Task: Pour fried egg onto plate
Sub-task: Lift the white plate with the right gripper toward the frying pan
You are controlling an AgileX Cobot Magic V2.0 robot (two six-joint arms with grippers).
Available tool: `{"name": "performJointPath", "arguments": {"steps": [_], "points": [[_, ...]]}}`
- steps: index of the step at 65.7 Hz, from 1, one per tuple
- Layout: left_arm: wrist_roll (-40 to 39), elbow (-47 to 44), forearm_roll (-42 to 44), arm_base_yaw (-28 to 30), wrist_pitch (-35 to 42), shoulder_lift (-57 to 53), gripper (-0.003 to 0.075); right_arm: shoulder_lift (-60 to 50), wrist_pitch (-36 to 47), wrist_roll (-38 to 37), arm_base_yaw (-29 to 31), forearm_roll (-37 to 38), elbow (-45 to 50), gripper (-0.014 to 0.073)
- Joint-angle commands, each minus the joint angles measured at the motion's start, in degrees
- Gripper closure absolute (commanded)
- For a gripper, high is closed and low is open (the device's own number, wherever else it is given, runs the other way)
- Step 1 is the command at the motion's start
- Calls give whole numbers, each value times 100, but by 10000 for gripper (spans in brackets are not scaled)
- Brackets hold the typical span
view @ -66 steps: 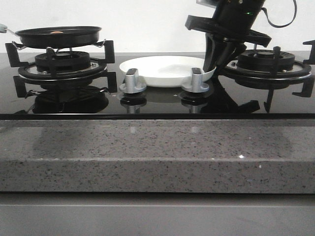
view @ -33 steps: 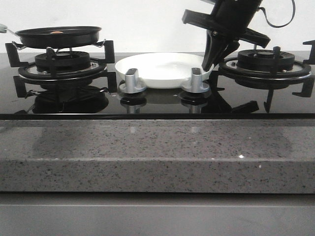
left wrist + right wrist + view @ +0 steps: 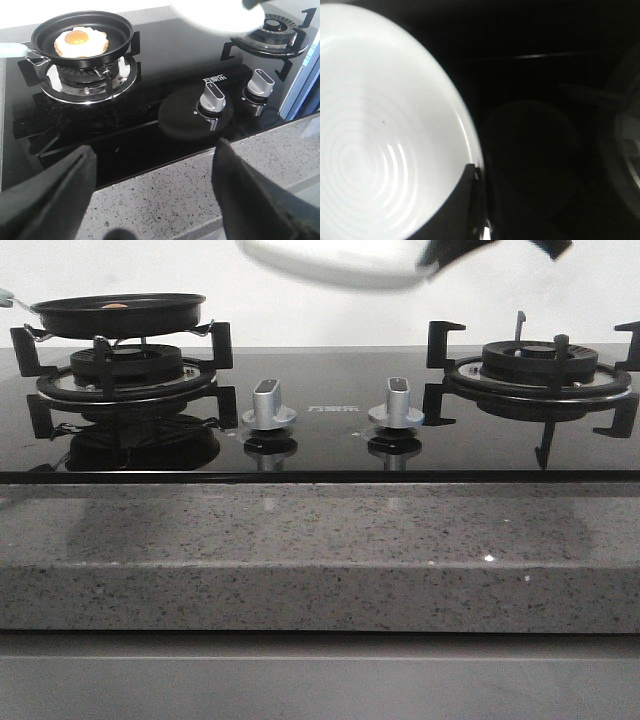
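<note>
The left gripper [image 3: 150, 195] hung wide open, empty, near the counter. Beyond, the egg [image 3: 81, 41] lay in the pan [image 3: 82, 37] on the left burner. The right gripper [image 3: 475, 210] pinched the plate [image 3: 335, 260] by its rim, high up; carrying it level seemed wise. Only the left wrist view showed the egg whole

White logo on hob glass [image 3: 215, 78], characters unreadable.

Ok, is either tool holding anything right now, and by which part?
The right tool holds the white plate by its rim, lifted above the stove; the left tool is open, empty.
</note>
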State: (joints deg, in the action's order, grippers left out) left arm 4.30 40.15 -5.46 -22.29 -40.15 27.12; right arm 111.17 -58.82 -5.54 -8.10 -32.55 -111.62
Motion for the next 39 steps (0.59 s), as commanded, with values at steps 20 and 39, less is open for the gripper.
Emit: {"name": "performJointPath", "arguments": {"steps": [20, 39], "points": [[18, 165, -18, -44, 390, 72, 229, -1457, -388, -544, -498, 922, 235, 694], [18, 165, -18, -44, 427, 72, 229, -2434, 348, -1047, -1580, 2115, 2199, 694]]}}
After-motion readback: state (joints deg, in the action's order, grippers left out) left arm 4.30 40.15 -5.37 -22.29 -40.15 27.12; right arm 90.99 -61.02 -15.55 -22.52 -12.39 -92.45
